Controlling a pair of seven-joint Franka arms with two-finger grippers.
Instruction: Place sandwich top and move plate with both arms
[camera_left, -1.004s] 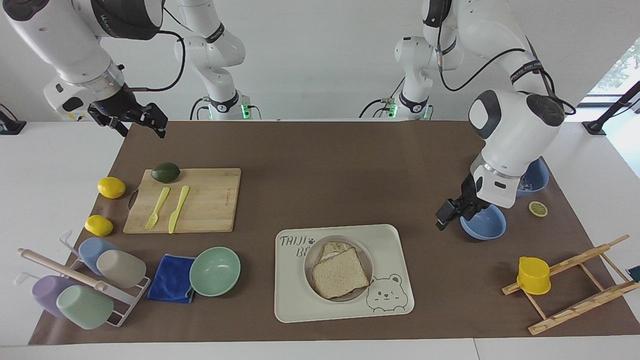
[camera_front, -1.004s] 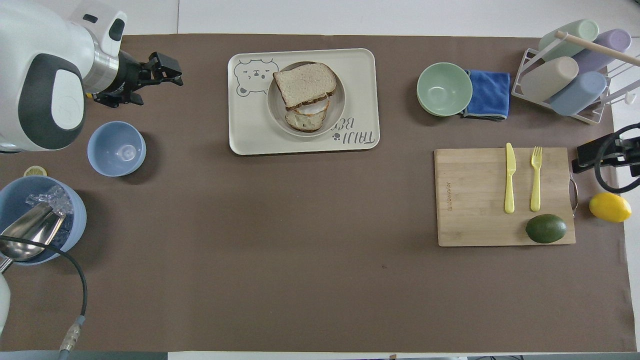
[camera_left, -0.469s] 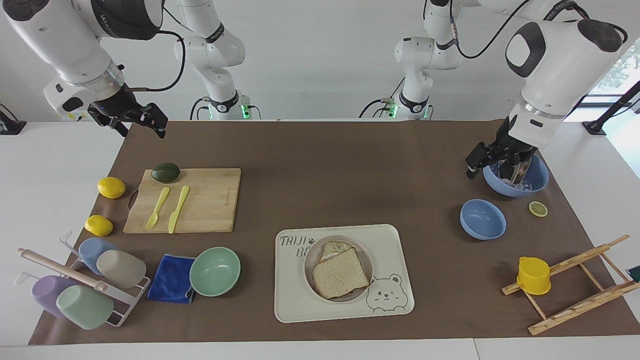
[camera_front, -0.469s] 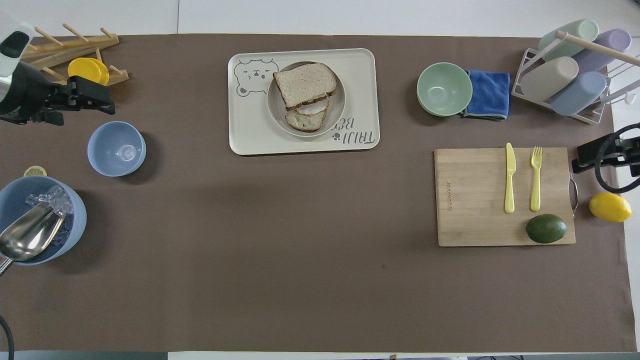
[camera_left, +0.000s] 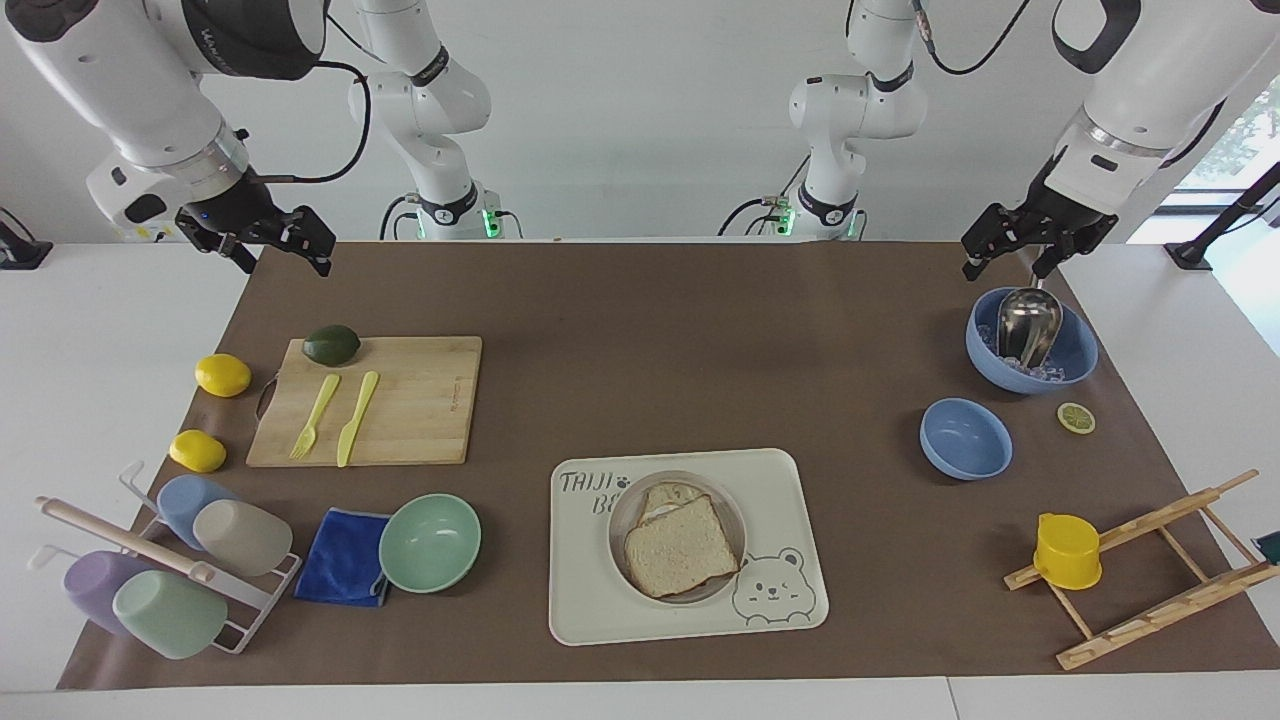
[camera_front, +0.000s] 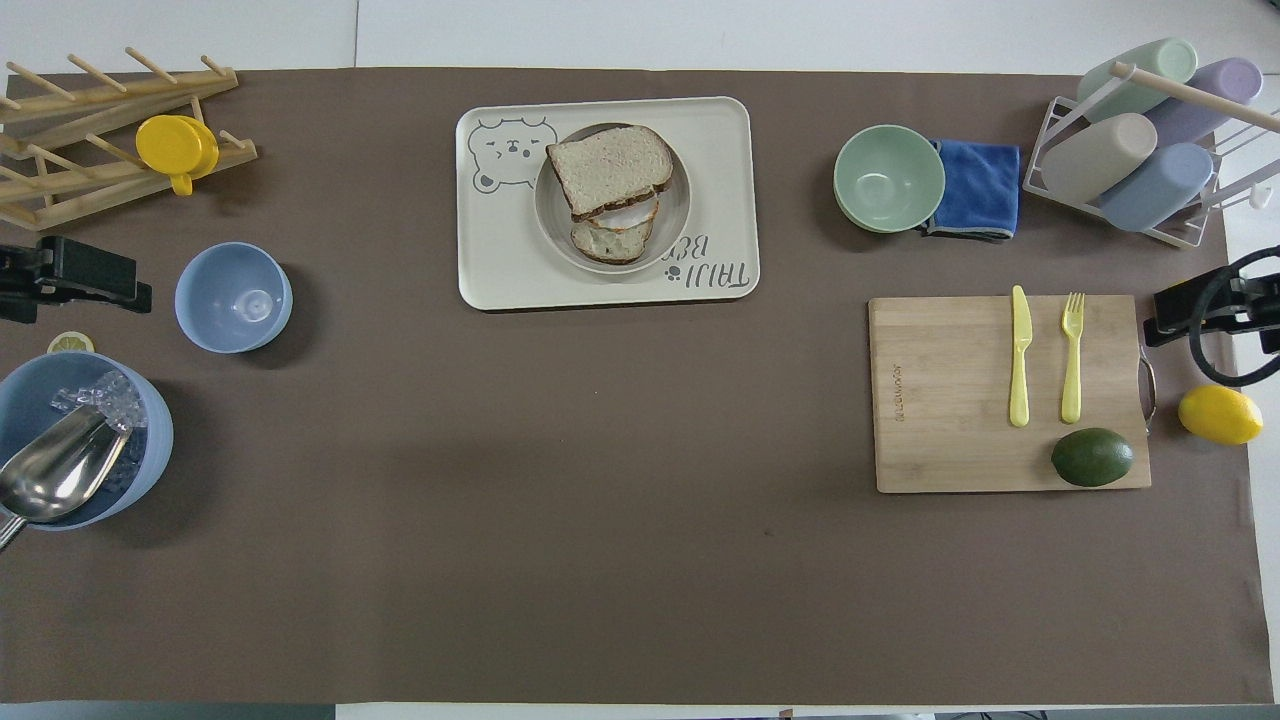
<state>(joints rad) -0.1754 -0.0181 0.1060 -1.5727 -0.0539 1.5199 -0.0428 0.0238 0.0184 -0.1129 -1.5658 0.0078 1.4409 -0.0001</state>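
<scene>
1. The cream tray (camera_left: 790, 590) lies at the middle of the table's length, on the part farther from the robots. The small round plate (camera_left: 620, 520) stands on it.
2. The sandwich top (camera_left: 680, 548) already lies on the plate, resting tilted over the egg toast (camera_left: 668, 497) and covering it only in part. Judged from this, the placing is done and the plate move is not yet begun.
3. The coming move depends on this relation: the plate is about midway between the two arms and well apart from both grippers, so neither arm is clearly nearer. Each must probably reach toward one side of the rim.
4. The left gripper (camera_left: 1020, 250) hangs in the air over the table's edge, near the blue bowl with ice and scoop (camera_left: 1075, 365). Its fingers stand apart and hold nothing.
5. The right gripper (camera_left: 275, 245) hangs over the mat's corner near the cutting board (camera_left: 420, 400). It is also empty, with the fingers spread.
</scene>
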